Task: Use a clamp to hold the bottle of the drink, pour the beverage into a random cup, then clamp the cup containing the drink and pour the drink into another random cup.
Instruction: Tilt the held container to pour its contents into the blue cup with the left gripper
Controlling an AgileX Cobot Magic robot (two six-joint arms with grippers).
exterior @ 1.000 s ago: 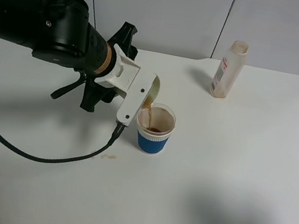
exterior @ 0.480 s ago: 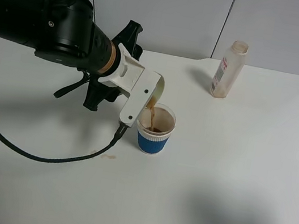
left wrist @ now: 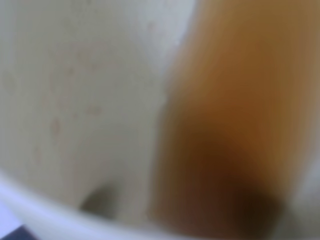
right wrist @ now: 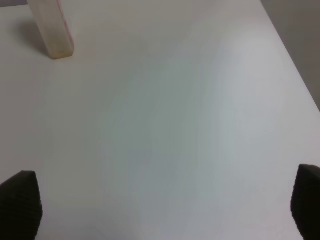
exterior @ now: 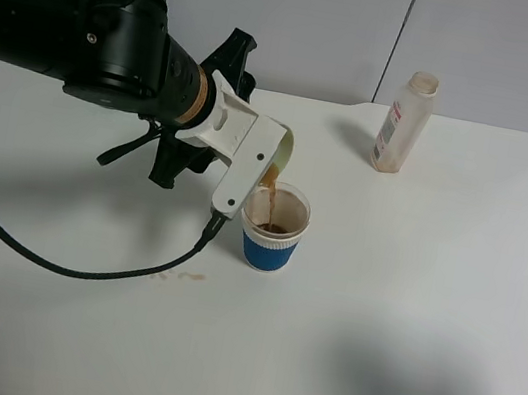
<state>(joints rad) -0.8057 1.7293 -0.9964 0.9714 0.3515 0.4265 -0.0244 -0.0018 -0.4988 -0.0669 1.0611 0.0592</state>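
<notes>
Seen from the high camera, the left gripper (exterior: 262,160) was clamped on the pale yellow-green tumbler (exterior: 277,157), tipped steeply over the blue-sleeved paper cup (exterior: 272,226) near the middle of the white table (exterior: 407,313). A thin brown stream of the drink (exterior: 269,198) fell from the tumbler's lip into the paper cup, where dark liquid had pooled. The bottle (exterior: 402,121) stood upright toward the table's far edge, well apart from the pour and looking empty. A few small brown drips (exterior: 173,276) marked the table near the arm's black cable (exterior: 90,268).

From the left wrist camera, the picture was a close blur: the tumbler's pale inner wall (left wrist: 80,100) with the drink (left wrist: 235,150) running along it toward the lip.

From the right wrist camera, the right gripper (right wrist: 165,210) hung with its dark fingertips (right wrist: 20,202) spread wide over bare table, holding nothing, the bottle's base (right wrist: 54,35) well apart from it.

By this evidence the first pour was done and the second, final pour was under way; emptying the tumbler and setting it down appeared to remain.
</notes>
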